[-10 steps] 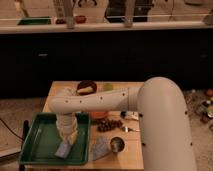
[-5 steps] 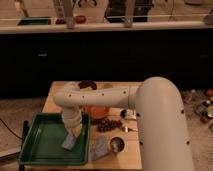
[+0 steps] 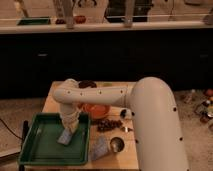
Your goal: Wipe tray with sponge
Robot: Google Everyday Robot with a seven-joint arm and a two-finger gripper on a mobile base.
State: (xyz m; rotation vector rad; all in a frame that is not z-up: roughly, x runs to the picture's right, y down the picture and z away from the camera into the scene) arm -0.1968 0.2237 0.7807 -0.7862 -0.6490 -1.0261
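Tool (image 3: 69, 129) at sponge (image 3: 65, 137) (inside tray (image 3: 39, 150))

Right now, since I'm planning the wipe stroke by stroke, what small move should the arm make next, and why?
Likely a short sweep of the sponge toward the view's left across the tray. The tool hangs over the tray's right part with the sponge beneath it, seemingly on the tray floor. The wide stretch of green floor on that left side lies bare.
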